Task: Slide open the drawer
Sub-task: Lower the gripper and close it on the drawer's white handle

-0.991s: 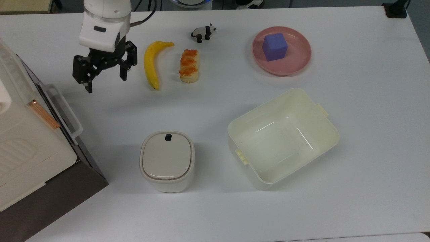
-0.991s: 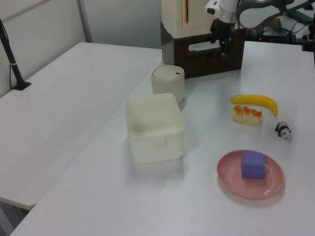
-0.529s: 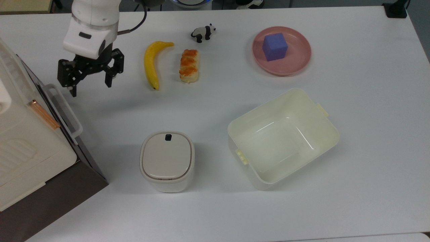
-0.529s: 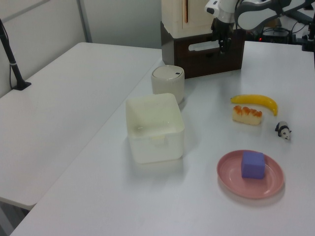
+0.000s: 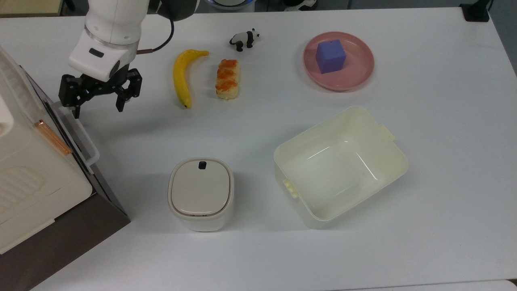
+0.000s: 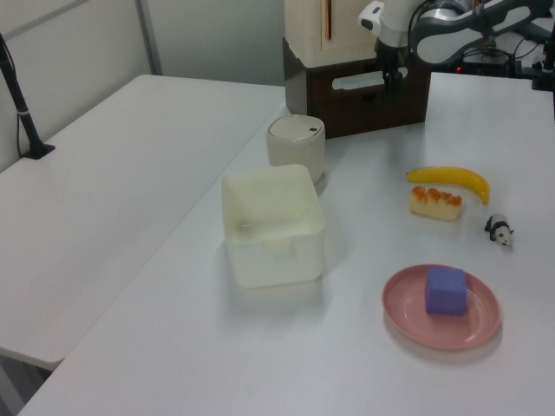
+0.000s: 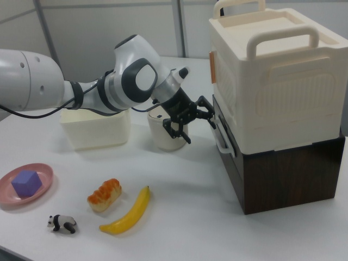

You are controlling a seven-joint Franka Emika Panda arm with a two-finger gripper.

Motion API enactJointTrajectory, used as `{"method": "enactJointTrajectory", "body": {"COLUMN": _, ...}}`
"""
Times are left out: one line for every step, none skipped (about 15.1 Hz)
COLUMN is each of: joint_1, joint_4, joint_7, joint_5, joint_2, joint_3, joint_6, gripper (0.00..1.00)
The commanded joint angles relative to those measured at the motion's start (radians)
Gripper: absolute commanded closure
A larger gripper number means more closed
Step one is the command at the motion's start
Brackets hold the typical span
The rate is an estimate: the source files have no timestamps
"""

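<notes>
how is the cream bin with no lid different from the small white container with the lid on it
The open cream plastic bin has no lid and its inside is bare, while the small white lidded container is shut by a flat lid with a dark button. The bin is wider and more rectangular; the container is narrower with rounded corners. The bin sits turned at an angle in the top view; the container sits squarer. Both are pale and stand upright on the white table.

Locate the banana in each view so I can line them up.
Top view: banana, upper left of centre, right of the end effector.
Left view: banana, right of centre.
Right view: banana, bottom, left of centre.
Shared landmark: the bread piece lies beside it in all three.
</notes>
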Motion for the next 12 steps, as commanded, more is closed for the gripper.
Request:
{"method": "enactJointTrajectory", "body": {"joint_1": 0.011, "joint_4": 0.059, "joint_7": 0.061, "joint_5": -0.063, "joint_2": 0.05, "joint_3": -0.015, "joint_6": 0.02, "gripper": 0.05}}
{"method": "enactJointTrajectory", "body": {"joint_1": 0.011, "joint_4": 0.07, "joint_7": 0.061, "joint_5": -0.072, "joint_2": 0.055, "joint_3": -0.016, "joint_6": 0.02, "gripper": 0.05}}
{"method": "enactJointTrajectory", "body": {"joint_1": 0.011, "joint_4": 0.076, "joint_7": 0.059, "joint_5": -0.08, "joint_2": 0.066, "joint_3": -0.018, "joint_6": 0.022, "gripper": 0.08}}
{"method": "enactJointTrajectory", "body": {"joint_1": 0.011, "joint_4": 0.076, "joint_7": 0.059, "joint_5": -0.089, "joint_2": 0.07, "joint_3": -0.018, "joint_6": 0.022, "gripper": 0.1}}
{"method": "enactJointTrajectory", "body": {"joint_1": 0.011, "joint_4": 0.076, "joint_7": 0.058, "joint_5": -0.107, "joint_2": 0.073, "joint_3": -0.019, "joint_6": 0.024, "gripper": 0.13}}
{"method": "enactJointTrajectory", "body": {"joint_1": 0.011, "joint_4": 0.076, "joint_7": 0.058, "joint_5": -0.116, "joint_2": 0.073, "joint_3": -0.019, "joint_6": 0.024, "gripper": 0.15}}
{"method": "enactJointTrajectory", "body": {"joint_1": 0.011, "joint_4": 0.076, "joint_7": 0.053, "joint_5": -0.121, "joint_2": 0.073, "joint_3": -0.019, "joint_6": 0.024, "gripper": 0.16}}
{"method": "enactJointTrajectory", "body": {"joint_1": 0.011, "joint_4": 0.076, "joint_7": 0.049, "joint_5": -0.123, "joint_2": 0.073, "joint_3": -0.018, "joint_6": 0.024, "gripper": 0.16}}
{"method": "enactJointTrajectory", "body": {"joint_1": 0.009, "joint_4": 0.076, "joint_7": 0.044, "joint_5": -0.123, "joint_2": 0.073, "joint_3": -0.018, "joint_6": 0.028, "gripper": 0.16}}
{"method": "enactJointTrajectory", "body": {"joint_1": 0.009, "joint_4": 0.076, "joint_7": 0.029, "joint_5": -0.124, "joint_2": 0.073, "joint_3": -0.018, "joint_6": 0.045, "gripper": 0.16}}
{"method": "enactJointTrajectory", "body": {"joint_1": 0.006, "joint_4": 0.074, "joint_7": 0.018, "joint_5": -0.124, "joint_2": 0.073, "joint_3": -0.018, "joint_6": 0.065, "gripper": 0.16}}
{"method": "enactJointTrajectory", "body": {"joint_1": 0.006, "joint_4": 0.074, "joint_7": 0.018, "joint_5": -0.126, "joint_2": 0.076, "joint_3": -0.018, "joint_6": 0.068, "gripper": 0.17}}
